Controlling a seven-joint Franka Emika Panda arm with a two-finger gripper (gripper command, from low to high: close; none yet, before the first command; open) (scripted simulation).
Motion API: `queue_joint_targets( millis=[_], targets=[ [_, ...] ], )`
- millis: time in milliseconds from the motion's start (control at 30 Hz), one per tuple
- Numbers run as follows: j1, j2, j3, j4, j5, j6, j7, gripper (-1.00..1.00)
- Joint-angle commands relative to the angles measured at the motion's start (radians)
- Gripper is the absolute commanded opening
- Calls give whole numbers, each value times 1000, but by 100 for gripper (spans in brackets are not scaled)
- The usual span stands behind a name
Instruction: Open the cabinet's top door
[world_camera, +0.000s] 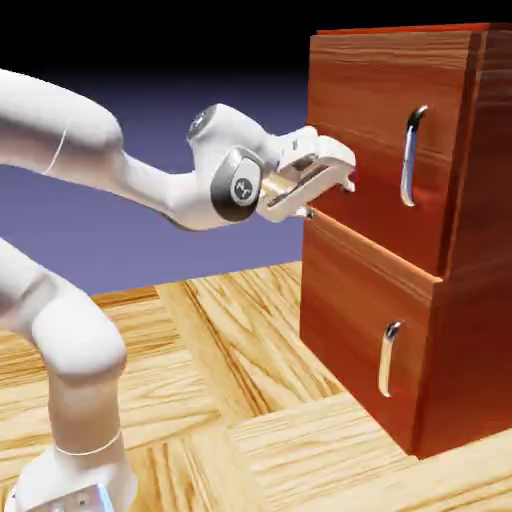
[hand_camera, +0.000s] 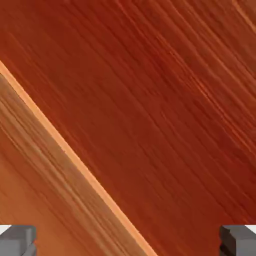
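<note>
the cabinet (world_camera: 400, 230) stands on the tabletop (world_camera: 250, 400) at the exterior view's right. its top door (world_camera: 385, 140) is shut – the handle (world_camera: 410, 155) untouched. the fingers (hand_camera: 17, 240) are spread wide apart near the door's lower left corner, holding nothing.

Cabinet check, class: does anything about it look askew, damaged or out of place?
Nothing stands out. The cabinet stands upright, the top door looks shut, and both silver handles are in place. The open gripper sits near the door's left edge, away from its handle.
</note>
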Motion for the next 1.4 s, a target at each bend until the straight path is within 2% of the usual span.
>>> queue_joint_targets(
  millis=[0, 1233, 1367],
  targets=[
    [17, -9, -18, 8, -44, -3, -28, 0],
    [634, -351, -684, 309, -1653, -106, -1062, 0],
    [718, -340, -735, 365, -1705, -124, -1076, 0]
  ],
)
